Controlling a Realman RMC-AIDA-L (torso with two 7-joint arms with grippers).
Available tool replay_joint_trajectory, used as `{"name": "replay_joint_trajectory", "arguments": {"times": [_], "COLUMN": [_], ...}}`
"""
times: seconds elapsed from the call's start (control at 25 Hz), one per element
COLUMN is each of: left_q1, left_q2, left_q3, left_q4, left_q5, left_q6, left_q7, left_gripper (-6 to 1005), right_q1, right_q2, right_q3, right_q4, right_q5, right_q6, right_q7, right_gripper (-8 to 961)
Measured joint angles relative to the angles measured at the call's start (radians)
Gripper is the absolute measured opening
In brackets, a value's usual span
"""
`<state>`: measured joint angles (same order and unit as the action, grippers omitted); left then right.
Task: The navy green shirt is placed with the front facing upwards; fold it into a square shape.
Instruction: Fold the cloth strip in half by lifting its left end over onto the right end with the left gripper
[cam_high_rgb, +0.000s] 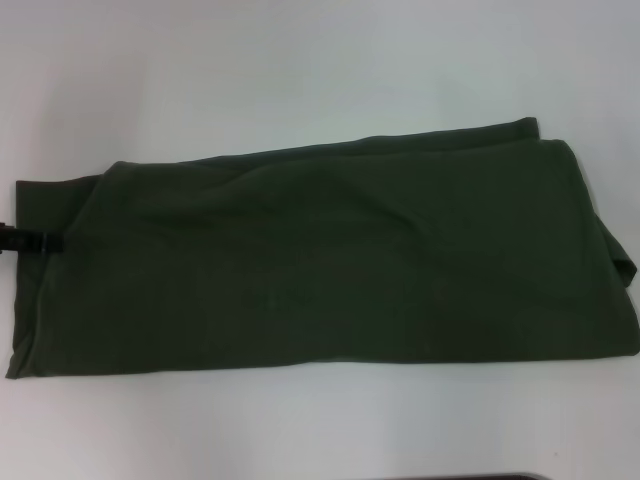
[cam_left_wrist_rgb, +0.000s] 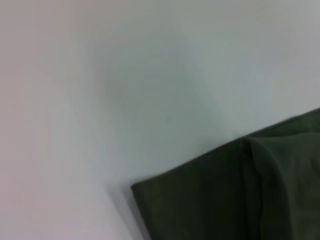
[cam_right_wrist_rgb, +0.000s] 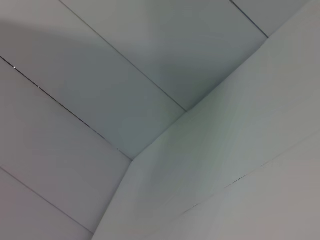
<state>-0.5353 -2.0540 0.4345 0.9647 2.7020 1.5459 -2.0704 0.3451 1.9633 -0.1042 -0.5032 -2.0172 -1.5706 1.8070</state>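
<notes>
The white surface (cam_high_rgb: 300, 60) filled the head view from edge to edge. On it lay the shirt (cam_high_rgb: 330, 260), folded into a long dark green band that ran across the middle of the frame, from the left edge almost to the right edge. Only plain green cloth faced up; no print showed. Its upper edge slanted, rising toward the upper right, where a second layer of cloth peeked out behind the top one. The lower edge ran nearly straight, and the right end was rounded and slightly rumpled.

At the far left of the frame, a small black part of the left gripper (cam_high_rgb: 28, 241) lay against the shirt's left end; whether it was spread or pinching could not be told.

The left wrist view showed one folded corner of the shirt (cam_left_wrist_rgb: 235, 195) on the pale surface (cam_left_wrist_rgb: 150, 75). The right wrist view showed only pale panels (cam_right_wrist_rgb: 150, 100) with thin seams, and the right gripper was not seen.
</notes>
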Motion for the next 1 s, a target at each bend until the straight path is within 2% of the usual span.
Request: {"name": "replay_joint_trajectory", "arguments": {"times": [1.0], "left_q1": [-0.011], "left_q2": [0.002], "left_q3": [0.013], "left_q4": [-0.021], "left_q5": [0.026], "left_q6": [0.034], "left_q7": [0.001], "left_gripper": [847], "right_q1": [0.000], "right_q2": [0.000], "right_q3": [0.000], "right_q4": [0.000], "right_q5": [0.001], "right_q6": [-0.002], "right_q7": [0.000], "right_gripper": [932]}}
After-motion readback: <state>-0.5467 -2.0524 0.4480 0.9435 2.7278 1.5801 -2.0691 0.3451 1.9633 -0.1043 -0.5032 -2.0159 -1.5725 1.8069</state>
